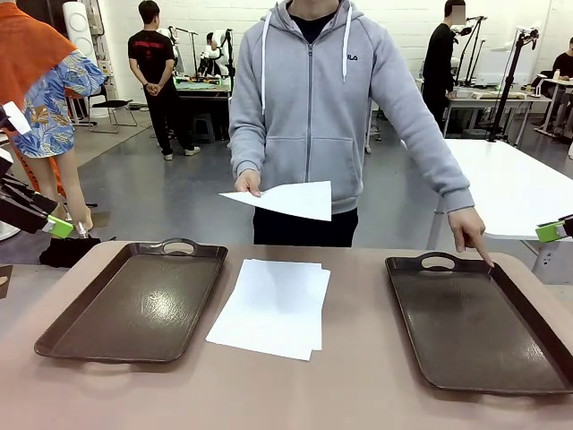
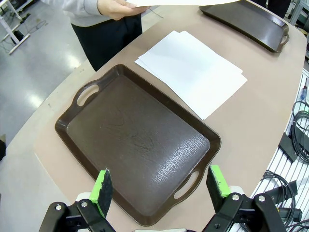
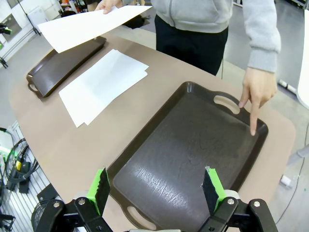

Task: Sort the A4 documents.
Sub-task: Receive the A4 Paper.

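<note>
A loose stack of white A4 documents lies on the table between two brown trays. The person across the table holds one more sheet in the air with one hand. Their other hand points a finger at the far rim of the right tray. My left gripper hangs open above the near end of the left tray. Over the right tray, my right gripper is open too. Both hold nothing.
The table is beige with a rounded far edge, and the person stands close against it. Cables hang beside the table on my side. A second white table stands behind at the right.
</note>
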`<state>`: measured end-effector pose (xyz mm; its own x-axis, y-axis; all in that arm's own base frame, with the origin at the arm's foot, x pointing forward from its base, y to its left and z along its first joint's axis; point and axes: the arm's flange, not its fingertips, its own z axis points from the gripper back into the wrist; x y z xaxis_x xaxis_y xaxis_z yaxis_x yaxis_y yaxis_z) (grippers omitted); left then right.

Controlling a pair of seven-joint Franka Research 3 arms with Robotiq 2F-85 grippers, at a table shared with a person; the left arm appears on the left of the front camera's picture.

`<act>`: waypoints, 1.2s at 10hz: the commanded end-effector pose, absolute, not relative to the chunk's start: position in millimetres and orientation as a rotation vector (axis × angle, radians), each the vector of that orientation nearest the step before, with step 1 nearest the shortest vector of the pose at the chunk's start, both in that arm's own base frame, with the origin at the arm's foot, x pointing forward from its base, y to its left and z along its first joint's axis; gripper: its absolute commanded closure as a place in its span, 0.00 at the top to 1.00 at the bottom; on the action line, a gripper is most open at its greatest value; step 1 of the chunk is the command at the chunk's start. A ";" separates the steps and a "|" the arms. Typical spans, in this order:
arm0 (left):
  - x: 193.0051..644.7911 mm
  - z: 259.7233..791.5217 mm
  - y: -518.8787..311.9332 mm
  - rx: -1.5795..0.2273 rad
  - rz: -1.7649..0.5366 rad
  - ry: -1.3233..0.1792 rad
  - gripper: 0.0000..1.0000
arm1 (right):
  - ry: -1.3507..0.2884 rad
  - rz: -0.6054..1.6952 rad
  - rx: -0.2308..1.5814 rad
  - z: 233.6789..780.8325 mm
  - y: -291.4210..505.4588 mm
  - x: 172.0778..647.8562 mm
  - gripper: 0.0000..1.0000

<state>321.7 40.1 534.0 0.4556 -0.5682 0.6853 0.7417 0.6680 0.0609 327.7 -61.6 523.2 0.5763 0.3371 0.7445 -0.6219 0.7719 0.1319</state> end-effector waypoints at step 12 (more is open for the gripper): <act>321.6 533.9 40.3 -0.268 -0.820 -0.740 1.00 | -0.769 0.588 0.409 521.7 -60.7 329.3 1.00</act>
